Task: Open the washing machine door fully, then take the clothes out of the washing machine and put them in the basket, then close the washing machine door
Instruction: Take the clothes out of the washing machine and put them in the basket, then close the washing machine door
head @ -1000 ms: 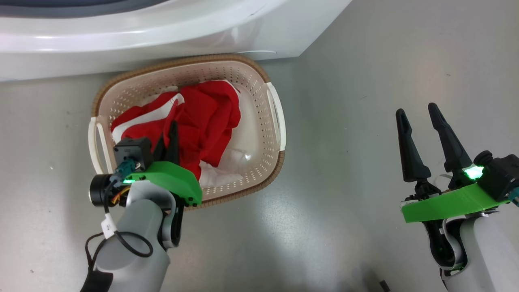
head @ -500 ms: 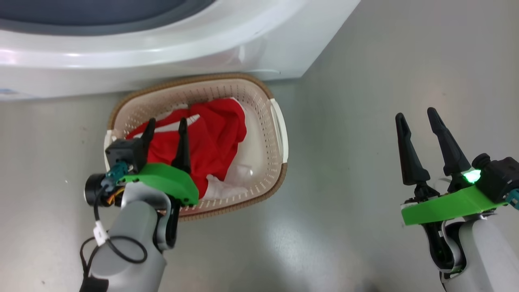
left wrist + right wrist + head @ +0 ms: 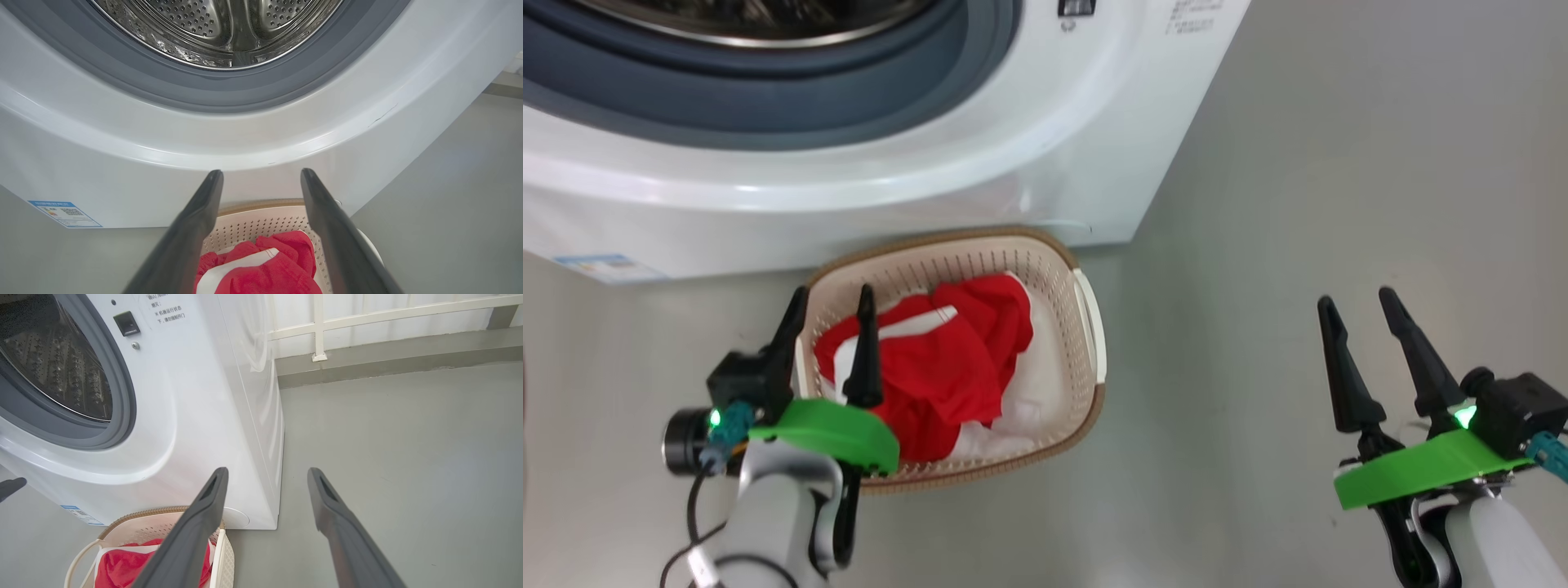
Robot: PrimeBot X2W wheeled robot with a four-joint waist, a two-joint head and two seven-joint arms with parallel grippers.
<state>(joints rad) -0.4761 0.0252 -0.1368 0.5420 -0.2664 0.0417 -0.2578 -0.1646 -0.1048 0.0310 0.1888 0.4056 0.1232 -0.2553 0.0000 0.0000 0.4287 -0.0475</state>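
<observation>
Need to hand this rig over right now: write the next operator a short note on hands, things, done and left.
Left hand: open, empty, over the left end of the basket.
Right hand: open, empty, above the floor off to the right.
Clothes: lying in the basket, on the floor just before the washing machine.
Done: opening stands uncovered, visible drum shows no clothes.
Left: close the washing machine door.

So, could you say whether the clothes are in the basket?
In: the red clothes lie inside the basket, the left gripper open.
</observation>
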